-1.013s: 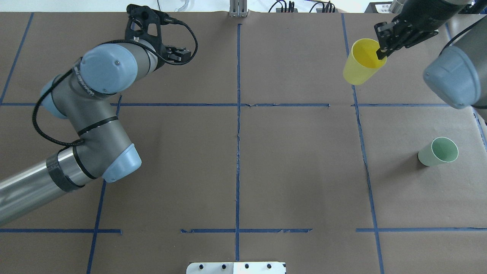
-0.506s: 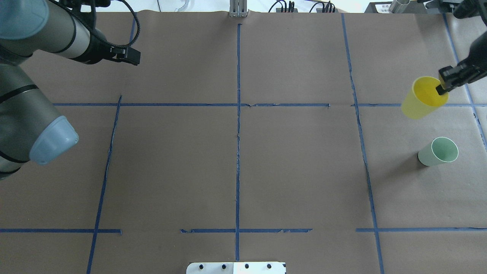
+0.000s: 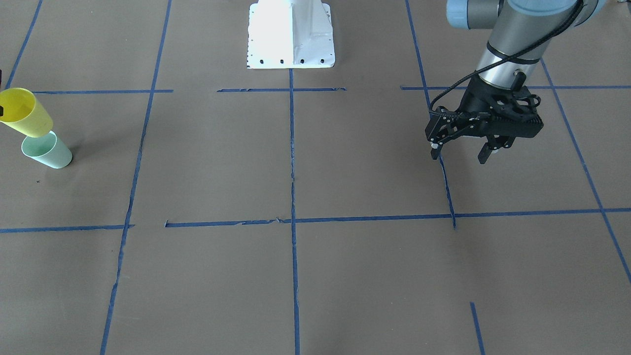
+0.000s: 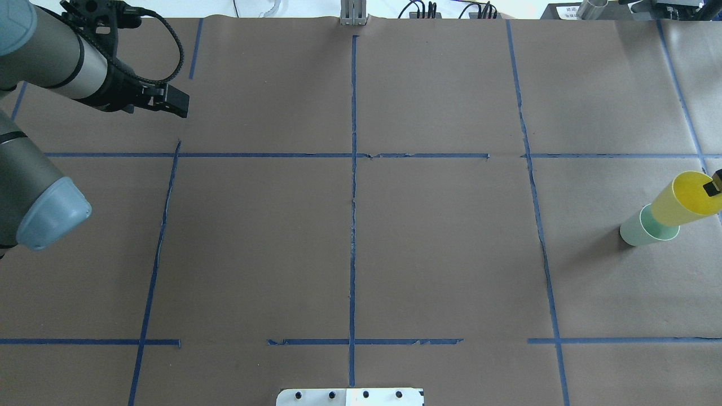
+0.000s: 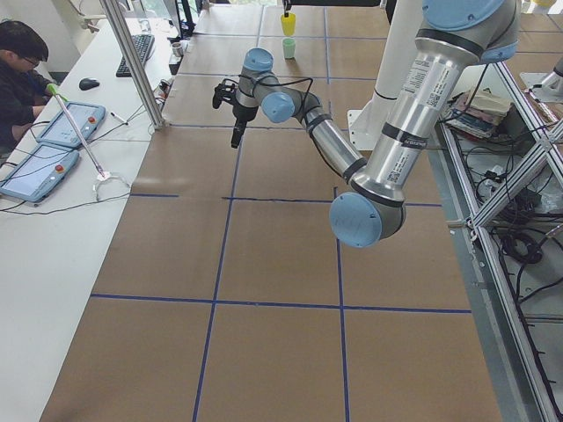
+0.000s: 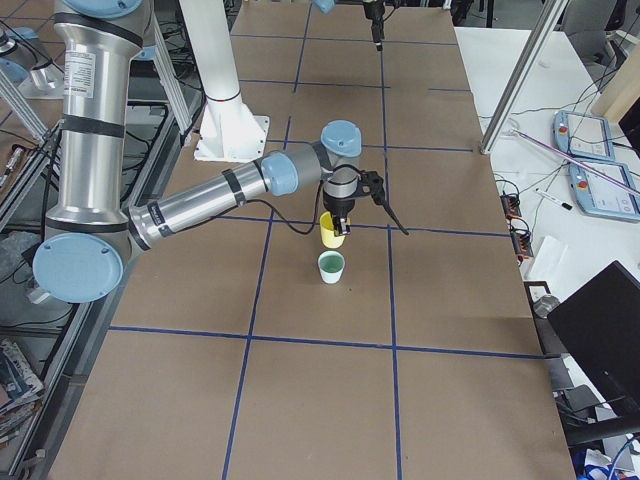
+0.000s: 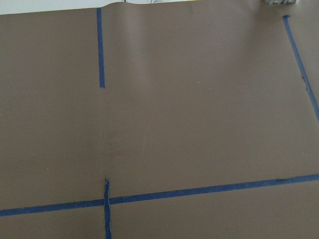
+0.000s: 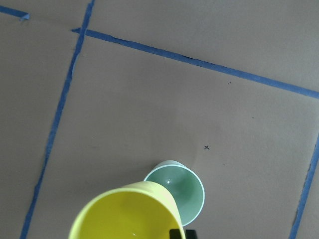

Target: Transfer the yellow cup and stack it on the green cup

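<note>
The carry looks largely done, the stacking not yet. The bright yellow plastic cup [image 4: 679, 200] hangs upright in the air, its narrow base just over the mouth of the pale mint-green plastic cup [image 4: 636, 234]. That cup stands upright on the brown paper-covered worktop [image 4: 440, 248], near its right end. In the right wrist view the green mouth shows mostly uncovered, so I judge the two are not nested — what is left is to line up, lower and let go. The right tool [image 4: 712, 188] is clamped narrow on the yellow rim, one finger inside the cup; the rest of it lies outside the overhead view. The left tool [image 3: 458, 155] hovers over the worktop's other end, jaws wide apart, holding and touching nothing.
</note>
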You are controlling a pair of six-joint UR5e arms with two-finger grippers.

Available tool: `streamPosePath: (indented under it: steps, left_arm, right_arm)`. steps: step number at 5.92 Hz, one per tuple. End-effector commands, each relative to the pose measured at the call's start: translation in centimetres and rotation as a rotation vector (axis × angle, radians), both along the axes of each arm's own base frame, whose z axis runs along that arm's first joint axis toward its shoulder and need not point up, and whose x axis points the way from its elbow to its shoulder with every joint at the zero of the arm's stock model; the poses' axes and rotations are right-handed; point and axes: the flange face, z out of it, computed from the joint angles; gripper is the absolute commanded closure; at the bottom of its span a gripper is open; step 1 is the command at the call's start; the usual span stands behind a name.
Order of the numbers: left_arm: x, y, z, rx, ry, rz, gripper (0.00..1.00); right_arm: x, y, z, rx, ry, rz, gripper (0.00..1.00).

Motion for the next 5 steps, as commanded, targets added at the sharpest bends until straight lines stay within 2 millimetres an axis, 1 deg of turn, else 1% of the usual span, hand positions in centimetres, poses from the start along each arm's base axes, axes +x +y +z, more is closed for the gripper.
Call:
streamPosePath:
  steps: [1,3,4,5]
  left_arm:
    - [-0.1,0.1,0.2,-0.005,0.0,0.003,0.0]
    - [-0.1,0.1,0.2,-0.005,0.0,0.003,0.0]
    - [-0.1,0.1,0.2,-0.005,0.0,0.003,0.0]
    - [-0.1,0.1,0.2,-0.005,0.0,0.003,0.0]
  right_arm:
    - [-0.2,-0.4,3.7,-0.037,0.011,-0.002,1.0]
    - [-0.7,-1.0,4.5,-0.049,0.016,-0.007,1.0]
    - [-1.1,-1.2,4.6,-0.051,0.017,-0.013,1.0]
    - [-1.8,-1.3,4.6,-0.049,0.017,-0.028,1.0]
